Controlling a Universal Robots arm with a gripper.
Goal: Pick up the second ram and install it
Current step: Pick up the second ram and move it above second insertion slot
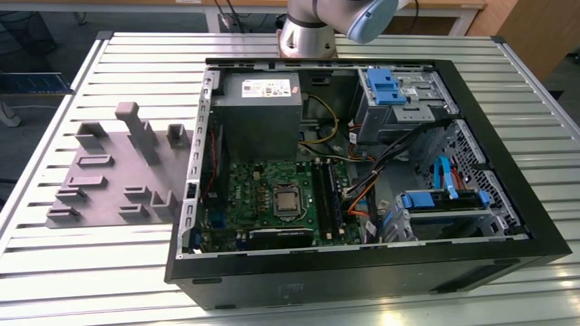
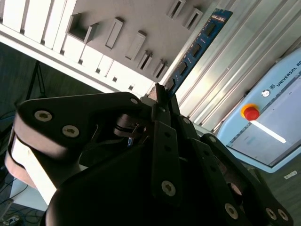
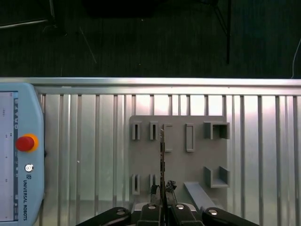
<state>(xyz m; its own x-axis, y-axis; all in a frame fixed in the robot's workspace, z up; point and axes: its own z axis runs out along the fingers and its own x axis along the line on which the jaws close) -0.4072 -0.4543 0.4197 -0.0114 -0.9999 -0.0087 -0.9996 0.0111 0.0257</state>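
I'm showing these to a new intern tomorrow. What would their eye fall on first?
Probably the open computer case lying on the slatted table in the exterior view, with its green motherboard exposed. In the second wrist view, the tool grips the second ram, a blue stick seen against the slatted table beside the grey holder tray. In the first wrist view, a red button stands out on the pendant.

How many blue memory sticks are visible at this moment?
1. The long blue circuit-board stick is clamped in the gripper near the grey slotted tray; another may sit hidden among the black motherboard slots.
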